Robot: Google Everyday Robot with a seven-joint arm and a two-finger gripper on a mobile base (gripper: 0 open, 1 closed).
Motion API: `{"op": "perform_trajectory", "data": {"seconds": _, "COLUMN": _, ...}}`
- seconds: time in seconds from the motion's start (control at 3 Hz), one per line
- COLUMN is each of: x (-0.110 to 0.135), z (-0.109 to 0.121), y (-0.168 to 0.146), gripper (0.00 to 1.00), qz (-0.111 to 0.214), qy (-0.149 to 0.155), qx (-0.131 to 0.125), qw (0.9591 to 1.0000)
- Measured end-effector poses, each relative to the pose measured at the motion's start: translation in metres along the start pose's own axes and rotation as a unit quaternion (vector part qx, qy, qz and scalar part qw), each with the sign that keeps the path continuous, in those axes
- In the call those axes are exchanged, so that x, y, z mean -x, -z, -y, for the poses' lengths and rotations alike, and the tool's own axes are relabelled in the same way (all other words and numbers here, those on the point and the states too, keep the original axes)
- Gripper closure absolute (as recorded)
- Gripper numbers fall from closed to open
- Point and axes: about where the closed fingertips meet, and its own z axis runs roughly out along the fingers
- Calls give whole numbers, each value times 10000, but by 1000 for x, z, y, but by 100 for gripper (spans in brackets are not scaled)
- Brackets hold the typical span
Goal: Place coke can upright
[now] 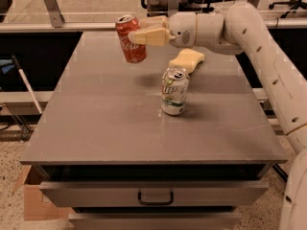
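The red coke can (130,39) with white script hangs in the air above the far left-middle of the grey table (105,119), nearly upright with a slight tilt. My gripper (142,34) reaches in from the right and is shut on the can's upper right side, its tan fingers (149,36) pressed on it. The can is well clear of the tabletop, with its shadow on the table below.
A silver-white and green 7UP can (173,91) stands upright near the table's middle, to the right and nearer than the coke can. A yellow sponge (188,60) lies behind it. Drawers with a handle (155,197) front the table. A cardboard box (36,200) sits low left.
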Motion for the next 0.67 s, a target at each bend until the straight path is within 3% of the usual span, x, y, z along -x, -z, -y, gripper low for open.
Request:
{"op": "perform_trajectory", "data": {"seconds": 0.33, "x": -10, "z": 5, "y": -5, "gripper": 100, "qz": 428, "qy": -78, "qx": 95, "qw": 9990}}
{"op": "perform_trajectory", "data": {"seconds": 0.67, "x": -14, "z": 6, "y": -4, "gripper": 100, "qz": 228, "qy": 52, "qx": 98, "qw": 9997}}
